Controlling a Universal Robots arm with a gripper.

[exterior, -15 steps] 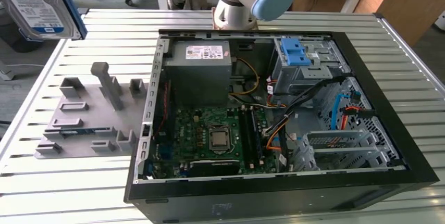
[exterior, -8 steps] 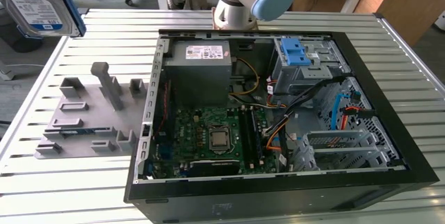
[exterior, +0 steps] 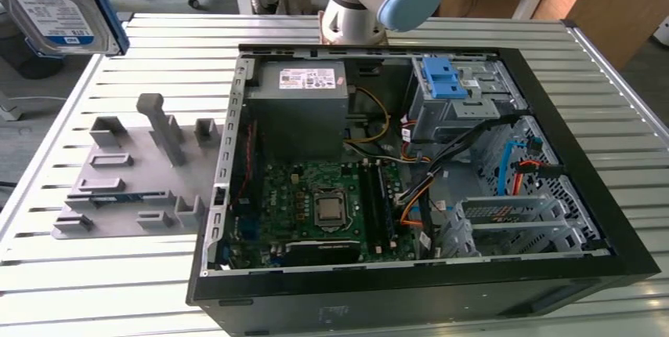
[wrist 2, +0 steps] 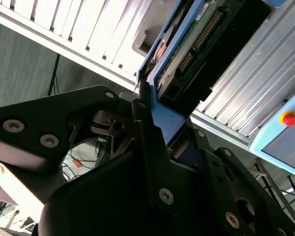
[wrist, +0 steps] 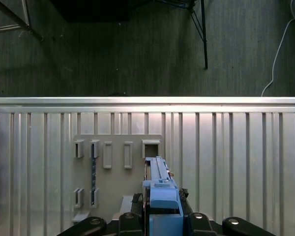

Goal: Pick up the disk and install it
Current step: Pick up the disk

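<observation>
The disk [exterior: 55, 4], silver with a blue-and-white label and a blue frame, hangs high over the table's far corner at the exterior view's left. Seen edge-on in the first wrist view, the disk [wrist: 160, 179] is clamped between the black fingers of my gripper [wrist: 161, 200], above the slatted table. In the second wrist view the disk [wrist 2: 196, 44] shows its circuit-board side and connector, and my gripper [wrist 2: 167, 123] is shut on its blue frame.
An open computer case [exterior: 585, 157] lies on the slatted table, with a grey power supply [exterior: 303, 102], a motherboard [exterior: 324, 204] and a drive cage with a blue latch [exterior: 450, 82]. A grey slotted holder plate [exterior: 125, 188] lies beside the case, below the gripper [wrist: 118, 206].
</observation>
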